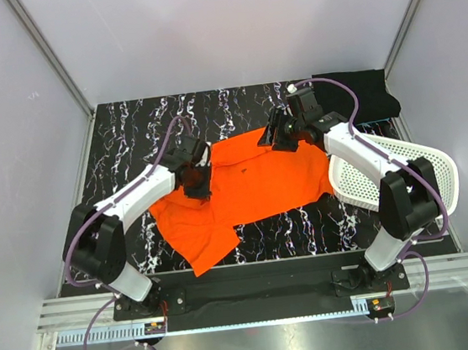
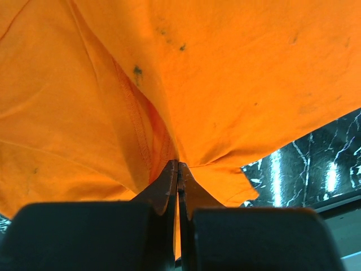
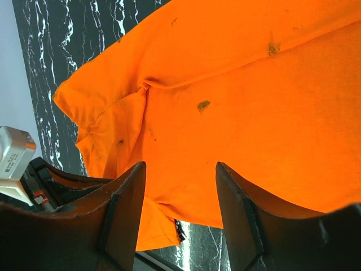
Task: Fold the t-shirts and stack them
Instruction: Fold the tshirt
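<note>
The orange t-shirt (image 1: 252, 185) lies spread across the middle of the black marble table, one part hanging toward the near left. My left gripper (image 1: 196, 179) is shut on a pinch of its fabric near the left side; the left wrist view shows the fingertips (image 2: 172, 172) closed on the orange cloth (image 2: 225, 84). My right gripper (image 1: 284, 135) is open and empty over the shirt's far edge; the right wrist view shows orange cloth (image 3: 254, 113) below its spread fingers (image 3: 127, 195). The black t-shirt (image 1: 360, 93) lies folded at the far right corner.
A white perforated basket (image 1: 390, 170) stands upright at the right, beside my right arm. Grey walls enclose the table (image 1: 128, 136) on three sides. Bare marble shows at the far left and along the near edge.
</note>
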Controlling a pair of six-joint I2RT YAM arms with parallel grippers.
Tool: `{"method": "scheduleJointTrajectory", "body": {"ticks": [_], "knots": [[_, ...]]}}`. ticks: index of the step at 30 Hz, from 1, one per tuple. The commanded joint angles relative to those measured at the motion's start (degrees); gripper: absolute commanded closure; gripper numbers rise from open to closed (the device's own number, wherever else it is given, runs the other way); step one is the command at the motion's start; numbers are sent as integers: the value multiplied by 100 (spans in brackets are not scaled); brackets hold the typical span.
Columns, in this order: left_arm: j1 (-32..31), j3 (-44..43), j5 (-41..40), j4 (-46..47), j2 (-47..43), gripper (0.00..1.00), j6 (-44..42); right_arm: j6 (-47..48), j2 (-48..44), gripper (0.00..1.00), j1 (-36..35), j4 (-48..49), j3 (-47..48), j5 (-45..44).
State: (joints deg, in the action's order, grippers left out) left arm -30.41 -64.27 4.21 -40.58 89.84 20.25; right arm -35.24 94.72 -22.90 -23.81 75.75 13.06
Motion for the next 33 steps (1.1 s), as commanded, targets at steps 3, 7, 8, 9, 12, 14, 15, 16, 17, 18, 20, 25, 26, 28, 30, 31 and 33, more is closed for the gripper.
{"method": "scheduleJointTrajectory", "body": {"ticks": [3,7,8,9,12,14,15,16,17,18,20,25,26,28,30,31,33], "knots": [[-131,-332,-218,111,235,100,348,-88,99,41,-40,123,371,-32],[-149,-358,-324,234,236,100,515,-105,143,41,-40,114,415,-49],[-158,-358,-263,278,235,100,558,-114,161,41,-48,105,415,-58],[-167,-358,-228,305,253,100,568,-123,196,40,-57,114,415,-49],[-175,-306,-254,348,314,99,725,-158,284,41,-92,105,467,-58],[-193,-156,-123,524,341,93,875,-202,337,41,-127,70,529,-110],[-202,-121,-105,568,350,86,928,-220,380,41,-162,35,564,-154],[-193,-103,-78,577,358,80,954,-281,424,41,-189,0,608,-224],[-202,-121,-26,577,324,79,902,-307,494,41,-215,-27,686,-251],[-193,-147,-8,577,280,78,841,-360,539,41,-302,-79,731,-277],[-27,-278,-95,498,79,71,587,-413,626,41,-434,-106,845,-444],[1088,-585,-743,367,-73,64,147,-720,1162,41,-1022,-115,1196,-865],[1543,-674,-824,314,84,64,68,-764,1363,41,-1111,-115,1275,-962],[1906,-902,-947,305,243,64,-169,-870,1558,42,-1313,-115,1433,-1261],[2346,-1165,-1167,314,533,64,-276,-905,1874,42,-1603,-115,1714,-1488],[2486,-1262,-1194,322,656,65,-311,-914,1988,42,-1700,-123,1820,-1578],[2847,-1430,-1203,340,999,68,-302,-818,2304,41,-1999,-123,2163,-1797]]}}
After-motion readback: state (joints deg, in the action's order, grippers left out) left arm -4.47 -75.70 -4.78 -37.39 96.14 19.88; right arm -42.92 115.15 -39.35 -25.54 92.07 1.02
